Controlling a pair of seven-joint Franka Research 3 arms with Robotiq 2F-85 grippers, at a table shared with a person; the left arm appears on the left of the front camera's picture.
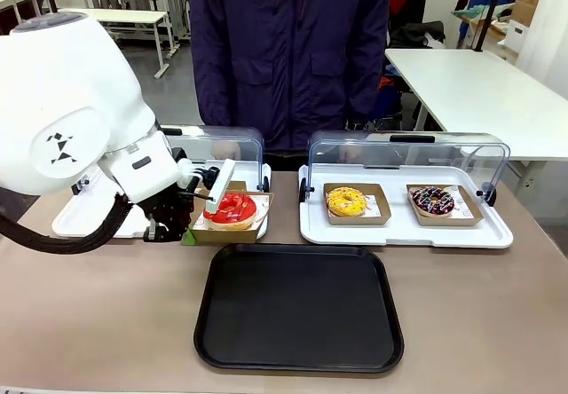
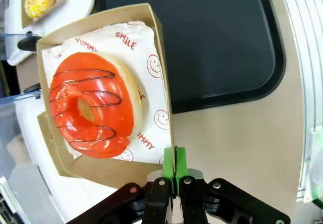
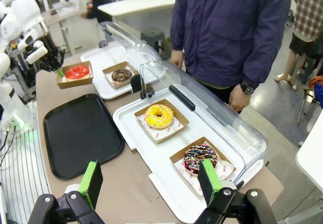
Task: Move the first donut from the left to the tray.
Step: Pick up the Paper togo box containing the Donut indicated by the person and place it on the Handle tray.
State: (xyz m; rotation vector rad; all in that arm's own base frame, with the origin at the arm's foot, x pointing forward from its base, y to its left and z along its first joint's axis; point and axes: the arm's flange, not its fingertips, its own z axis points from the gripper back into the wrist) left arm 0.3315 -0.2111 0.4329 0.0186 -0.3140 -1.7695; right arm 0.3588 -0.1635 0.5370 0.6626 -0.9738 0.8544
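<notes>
The left arm's black, green-padded pincer [image 2: 175, 166] is clamped shut on the near wall of the shallow brown cardboard holder [image 2: 114, 167]; straight ahead of its fingertips, inside that holder on white printed paper, lies the glossy bright red glazed ring donut [image 2: 92, 104], so the grasp appears done; in the front view the holder sits just off the front edge of the white tray [image 1: 75, 223] beside the pincer, over the table; the large flat black plastic tray [image 2: 212, 42] lies to one side of the pincer, just past the holder's edge, and holds nothing; the carry and set-down are left; the right arm's pincer [image 3: 151, 183] hangs wide open and empty, well apart from the donut.
</notes>
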